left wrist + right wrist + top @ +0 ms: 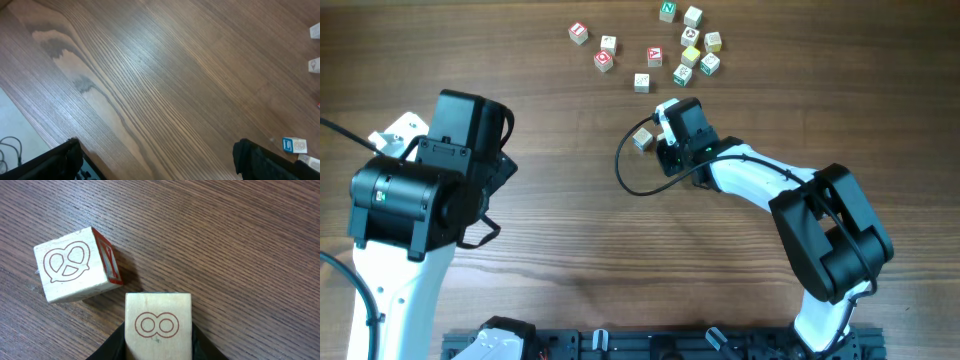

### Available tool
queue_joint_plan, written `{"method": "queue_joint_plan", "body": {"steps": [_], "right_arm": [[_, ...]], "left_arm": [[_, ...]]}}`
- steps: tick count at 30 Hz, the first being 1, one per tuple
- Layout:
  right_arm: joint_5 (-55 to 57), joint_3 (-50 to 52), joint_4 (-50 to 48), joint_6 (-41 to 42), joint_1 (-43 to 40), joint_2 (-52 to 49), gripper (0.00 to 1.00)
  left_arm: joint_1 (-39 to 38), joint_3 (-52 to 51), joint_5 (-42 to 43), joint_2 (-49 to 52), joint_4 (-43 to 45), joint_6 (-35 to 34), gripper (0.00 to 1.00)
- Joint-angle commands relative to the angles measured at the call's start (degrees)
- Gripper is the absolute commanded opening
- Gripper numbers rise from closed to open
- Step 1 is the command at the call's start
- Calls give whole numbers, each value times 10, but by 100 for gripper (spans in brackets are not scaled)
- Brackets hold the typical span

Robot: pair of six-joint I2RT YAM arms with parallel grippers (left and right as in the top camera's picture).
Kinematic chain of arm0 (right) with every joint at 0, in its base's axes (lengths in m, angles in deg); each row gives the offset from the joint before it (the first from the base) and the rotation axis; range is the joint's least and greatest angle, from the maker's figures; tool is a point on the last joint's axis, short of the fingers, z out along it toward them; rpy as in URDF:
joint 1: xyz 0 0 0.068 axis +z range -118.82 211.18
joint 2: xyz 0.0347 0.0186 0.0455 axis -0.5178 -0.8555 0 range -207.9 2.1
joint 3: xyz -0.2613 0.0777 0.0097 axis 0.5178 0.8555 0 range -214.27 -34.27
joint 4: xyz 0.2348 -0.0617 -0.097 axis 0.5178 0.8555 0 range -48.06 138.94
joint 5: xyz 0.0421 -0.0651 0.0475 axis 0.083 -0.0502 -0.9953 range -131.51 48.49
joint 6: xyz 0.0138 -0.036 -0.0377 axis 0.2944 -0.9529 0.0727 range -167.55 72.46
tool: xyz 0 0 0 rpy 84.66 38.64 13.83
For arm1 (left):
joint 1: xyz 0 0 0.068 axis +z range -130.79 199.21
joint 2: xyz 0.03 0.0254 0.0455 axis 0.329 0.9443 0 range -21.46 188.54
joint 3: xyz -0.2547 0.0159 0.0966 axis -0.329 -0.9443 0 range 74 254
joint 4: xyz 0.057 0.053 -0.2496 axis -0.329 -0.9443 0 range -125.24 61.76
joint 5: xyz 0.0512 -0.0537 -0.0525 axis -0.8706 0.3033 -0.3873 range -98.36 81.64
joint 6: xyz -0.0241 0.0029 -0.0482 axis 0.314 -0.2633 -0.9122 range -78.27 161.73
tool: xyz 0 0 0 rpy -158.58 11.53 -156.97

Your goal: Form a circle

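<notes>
Right wrist view: one letter cube in hand, ring not yet laid out.
Held: double-ring cube between the closed jaws of the right gripper, pinched by its side faces with the marked face up, presumably so it can be set down square; whether it rests on the desk or hangs just clear, I cannot tell. Adjacent: pretzel cube, loose, upper left of the wrist frame, near but apart, a likely neighbour in the arc. Stock: other letter cubes, loose scatter, top centre of the overhead frame; no circle discernible. Idle: left gripper, jaws wide open, empty, over bare desk, likely keeping clear.
</notes>
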Motion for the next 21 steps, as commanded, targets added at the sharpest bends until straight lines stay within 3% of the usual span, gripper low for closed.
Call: {"method": "queue_joint_plan", "body": {"steps": [1, 21], "right_arm": [[-14, 6, 7, 7, 3, -37, 29], [-46, 6, 9, -23, 3, -37, 29]], "left_arm": [[5, 2, -2, -4, 0, 1, 100], [5, 2, -2, -4, 0, 1, 100]]}}
